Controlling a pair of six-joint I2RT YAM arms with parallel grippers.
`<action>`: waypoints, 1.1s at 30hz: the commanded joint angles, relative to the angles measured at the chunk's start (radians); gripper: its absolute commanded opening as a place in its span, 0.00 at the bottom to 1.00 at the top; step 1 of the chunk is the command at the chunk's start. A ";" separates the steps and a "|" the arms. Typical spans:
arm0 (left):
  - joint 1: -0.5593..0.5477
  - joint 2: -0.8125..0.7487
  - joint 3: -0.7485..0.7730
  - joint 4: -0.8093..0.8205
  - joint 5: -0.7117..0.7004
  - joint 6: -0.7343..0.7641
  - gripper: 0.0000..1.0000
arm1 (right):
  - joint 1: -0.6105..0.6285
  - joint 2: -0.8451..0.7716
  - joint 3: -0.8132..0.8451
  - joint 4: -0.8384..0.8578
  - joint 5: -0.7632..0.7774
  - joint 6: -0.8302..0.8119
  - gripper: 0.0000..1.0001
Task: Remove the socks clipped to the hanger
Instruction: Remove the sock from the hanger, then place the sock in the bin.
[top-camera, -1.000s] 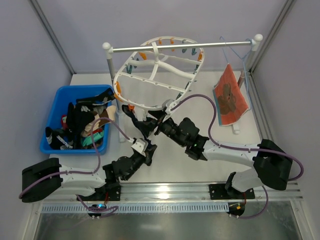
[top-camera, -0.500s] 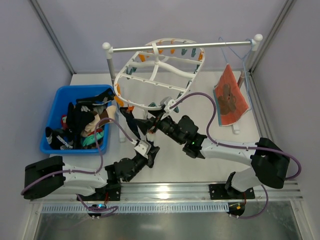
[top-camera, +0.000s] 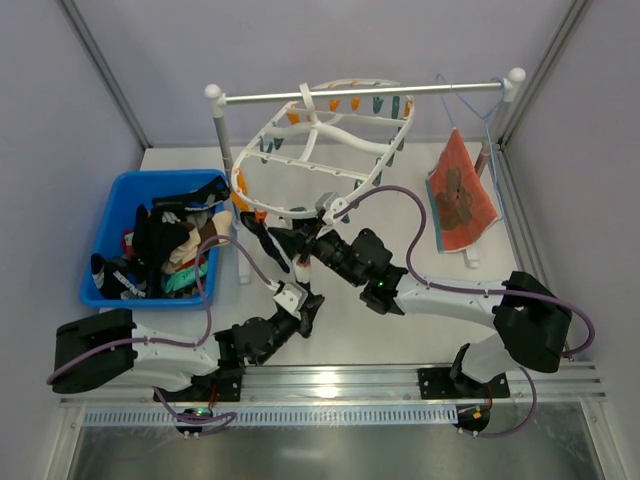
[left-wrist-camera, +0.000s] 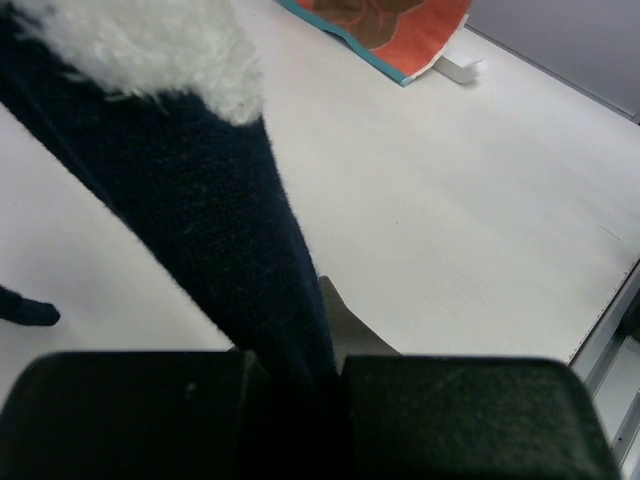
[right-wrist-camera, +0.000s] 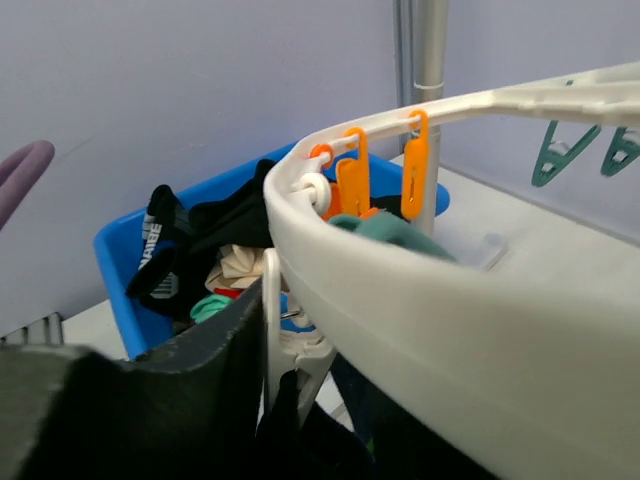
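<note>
Left wrist view reveals left gripper (left-wrist-camera: 293, 372) pinching navy sock (left-wrist-camera: 215, 225).

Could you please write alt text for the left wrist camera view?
A dark navy sock, fuzzy white at its upper end, runs diagonally down from the top left into the left gripper, pinched between its black fingers. Behind lies the white table, with a corner of an orange-red cloth at the top edge.

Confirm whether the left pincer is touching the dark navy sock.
Touching. The left wrist view shows the dark navy sock running down into the left pincer, pinched between its jaws with no gap visible.
</note>
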 joint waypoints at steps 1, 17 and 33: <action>-0.018 -0.001 0.018 0.040 -0.015 0.018 0.00 | 0.003 0.001 0.051 0.090 0.023 -0.029 0.38; -0.032 -0.077 0.001 -0.021 -0.130 0.013 0.00 | 0.005 -0.002 -0.007 0.192 0.061 -0.056 0.04; 0.060 -0.682 0.112 -0.604 -0.416 0.058 0.00 | -0.009 -0.155 -0.286 0.218 0.288 -0.076 0.04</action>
